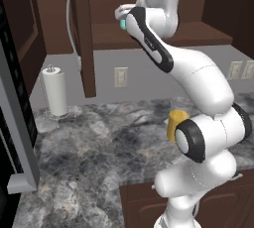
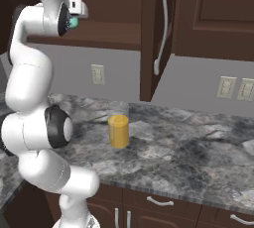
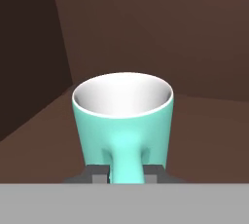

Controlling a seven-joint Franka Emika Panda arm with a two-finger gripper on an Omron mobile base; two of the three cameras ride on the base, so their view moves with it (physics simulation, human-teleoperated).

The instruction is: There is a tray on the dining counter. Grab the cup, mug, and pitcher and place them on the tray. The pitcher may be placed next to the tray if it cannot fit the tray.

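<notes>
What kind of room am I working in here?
A home kitchen, by the look of it: marbled stone counter under dark wood wall cabinets, a paper towel roll on a stand, and wall outlets along the backsplash.

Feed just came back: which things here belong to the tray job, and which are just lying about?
Job:
- mug, teal, handle between the gripper fingers, in the open cabinet
- pitcher, orange liquid, on the counter

Lying about:
- paper towel roll
- wall outlets

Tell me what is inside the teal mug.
The hand view shows the mug with a plain white inside wall and no contents in the visible upper part. Its bottom is hidden by the near rim. The pincer grips its handle.
</notes>
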